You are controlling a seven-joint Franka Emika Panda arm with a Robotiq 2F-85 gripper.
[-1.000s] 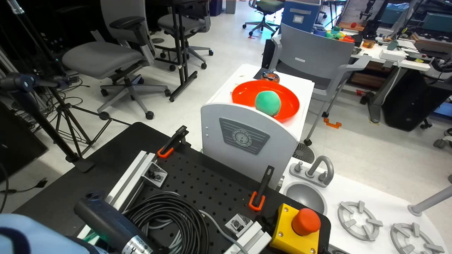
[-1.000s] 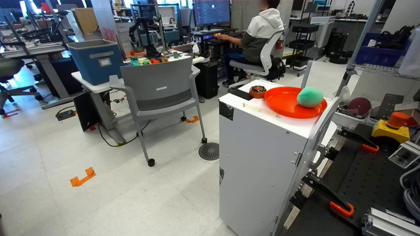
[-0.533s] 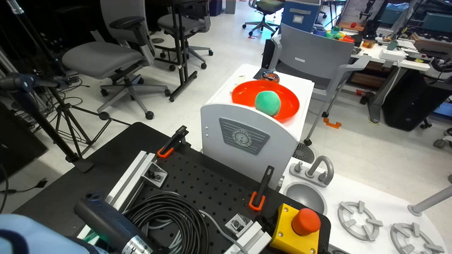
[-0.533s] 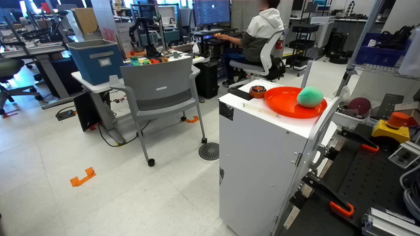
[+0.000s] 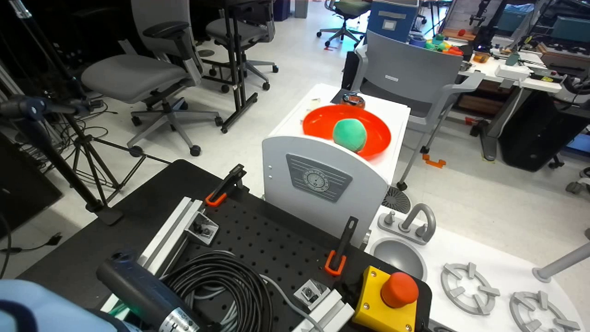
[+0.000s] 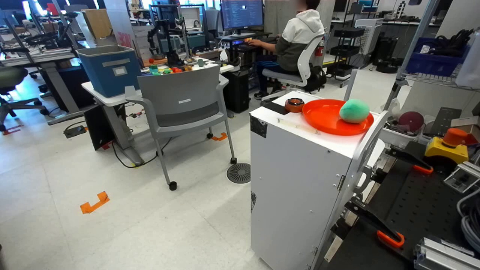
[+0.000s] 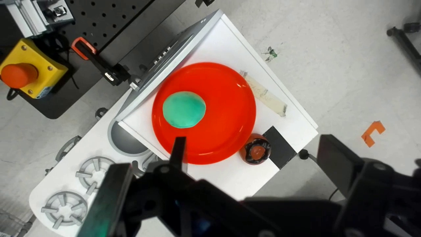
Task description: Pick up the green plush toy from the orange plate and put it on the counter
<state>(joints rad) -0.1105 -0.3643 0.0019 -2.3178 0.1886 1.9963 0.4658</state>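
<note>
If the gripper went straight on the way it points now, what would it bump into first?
Probably the orange plate, on its bare part beside the green plush toy: the open gripper points down toward it in the wrist view. Depth is unclear, so the exact spot isn't certain.

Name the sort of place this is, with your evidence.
Probably a robotics lab: a perforated black board, a yellow box with a red button, like an emergency stop, and, in an exterior view, a monitor showing what looks like text.
</note>
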